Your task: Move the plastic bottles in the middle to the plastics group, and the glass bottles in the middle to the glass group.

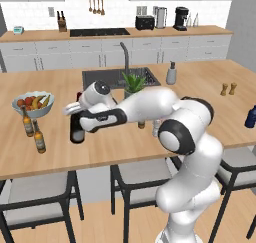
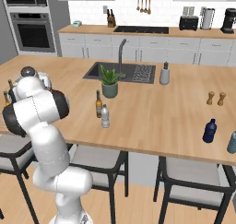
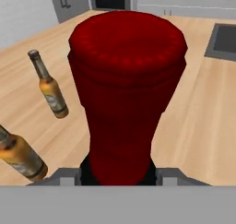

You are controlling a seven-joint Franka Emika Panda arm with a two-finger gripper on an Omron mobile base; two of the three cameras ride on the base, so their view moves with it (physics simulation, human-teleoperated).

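**A:** Look at your gripper (image 1: 78,118): it is clenched on the wine bottle (image 1: 77,132), gripping it high up around the neck. From the hand camera you can see the red top (image 3: 127,48) right in front of the lens, with the dark fingers (image 3: 85,174) pressed against both sides of the neck below it.

**B:** Where is the bottle?

**A:** Take the fruit bowl (image 1: 34,105) as your mark. The wine bottle is held upright above the wooden counter (image 1: 210,82), to the right of the bowl and a little nearer to you. The two beer bottles (image 1: 33,129) of the glass group stand just in front of the bowl, between it and the counter's near edge, left of the wine bottle and apart from it.

**B:** And the others?

**A:** Farther right of the bowl, past the potted plant (image 2: 109,82), you have one more beer bottle (image 2: 98,104) and the clear water bottle (image 2: 105,116) just beside each other. The dark blue bottle (image 2: 209,131) is far off toward the right end.
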